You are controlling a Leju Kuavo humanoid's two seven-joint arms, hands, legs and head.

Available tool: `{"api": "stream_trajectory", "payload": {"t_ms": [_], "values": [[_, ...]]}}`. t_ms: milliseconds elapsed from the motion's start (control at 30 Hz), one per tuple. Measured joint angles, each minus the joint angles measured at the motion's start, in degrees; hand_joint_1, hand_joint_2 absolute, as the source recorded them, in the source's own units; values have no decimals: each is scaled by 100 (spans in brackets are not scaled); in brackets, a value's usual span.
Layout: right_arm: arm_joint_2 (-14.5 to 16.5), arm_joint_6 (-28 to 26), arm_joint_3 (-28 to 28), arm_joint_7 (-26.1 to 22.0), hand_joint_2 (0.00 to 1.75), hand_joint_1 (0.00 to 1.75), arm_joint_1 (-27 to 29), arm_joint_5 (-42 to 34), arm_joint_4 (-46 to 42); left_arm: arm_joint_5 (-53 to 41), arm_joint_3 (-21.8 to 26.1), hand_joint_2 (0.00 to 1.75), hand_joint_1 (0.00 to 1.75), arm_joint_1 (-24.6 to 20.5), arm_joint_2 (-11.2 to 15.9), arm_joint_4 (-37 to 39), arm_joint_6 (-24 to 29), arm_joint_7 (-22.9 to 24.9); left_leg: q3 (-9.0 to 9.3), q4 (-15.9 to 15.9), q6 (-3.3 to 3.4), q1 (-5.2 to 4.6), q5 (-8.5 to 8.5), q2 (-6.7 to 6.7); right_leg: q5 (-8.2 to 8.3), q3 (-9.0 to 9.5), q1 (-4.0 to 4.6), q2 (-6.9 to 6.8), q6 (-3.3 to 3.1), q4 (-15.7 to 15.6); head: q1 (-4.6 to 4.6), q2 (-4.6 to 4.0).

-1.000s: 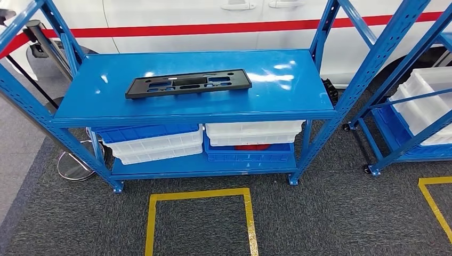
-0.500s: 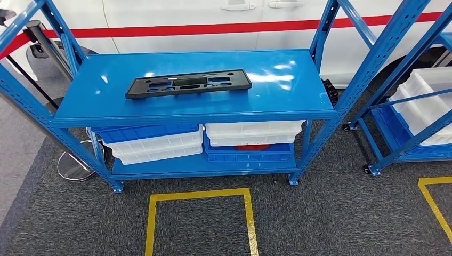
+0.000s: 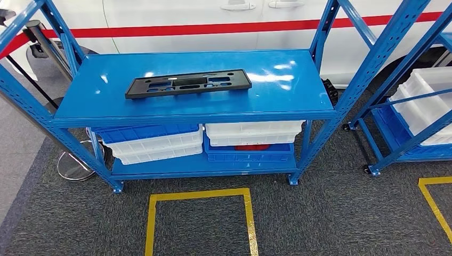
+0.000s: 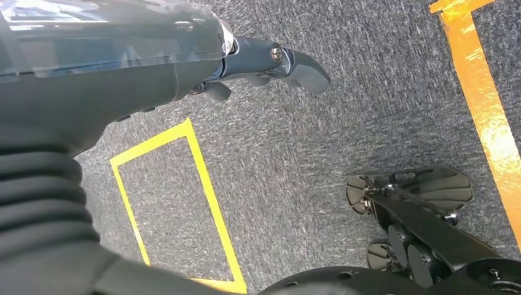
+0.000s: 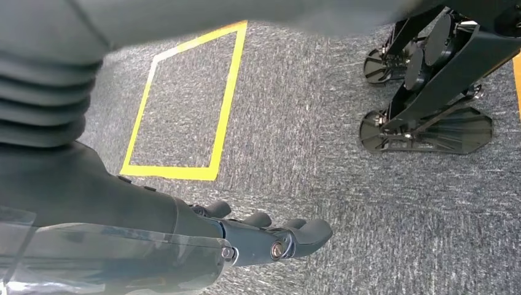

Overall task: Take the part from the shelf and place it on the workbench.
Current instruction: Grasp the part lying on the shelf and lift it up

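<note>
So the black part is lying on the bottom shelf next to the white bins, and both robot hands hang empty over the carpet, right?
Not quite. The head view shows the black part lying on the top shelf, above the white bins. The rest holds: the wrist views show the left hand and right hand empty over the carpet.

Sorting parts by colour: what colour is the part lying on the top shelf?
Black; the part shows best in the head view, against the blue shelf.
</note>
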Motion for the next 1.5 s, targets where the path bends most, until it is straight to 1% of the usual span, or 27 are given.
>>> {"api": "stream_trajectory", "payload": {"t_ms": [67,467,600,833,967,1100,1233,1500], "values": [[0,0,1,0,175,0,0,0,0,0,2,0,0,0,0,-3,0,0,0,0,0,0,0,0,0,0,0,0,0,0,0,0],[0,0,2,0,175,0,1,0,8,0,34,0,0,2,0,-10,0,0,0,0,0,0,0,0,0,1,0,0,0,0,0,0],[0,0,2,0,0,0,1,0,10,0,37,0,0,2,0,-11,0,0,0,0,0,0,0,0,0,1,0,0,0,0,0,-1],[0,0,2,0,0,0,1,0,17,0,39,0,0,4,0,-25,0,0,0,0,0,0,0,0,0,1,0,0,0,0,0,-1],[0,0,2,0,175,0,1,0,20,0,42,0,0,4,0,-27,0,0,0,0,0,0,0,0,0,1,0,0,0,0,0,0],[0,0,2,0,175,0,2,0,25,0,47,0,0,5,0,-29,0,0,0,0,0,0,-1,0,0,1,0,0,0,0,0,0],[0,0,2,0,175,0,2,0,26,0,50,175,0,5,0,-29,0,0,0,0,0,0,-1,0,0,1,0,0,0,0,0,-1],[0,0,4,0,175,0,2,0,27,0,59,175,0,5,0,-29,0,0,0,0,0,0,-1,0,0,1,0,0,0,0,0,-1]]}}
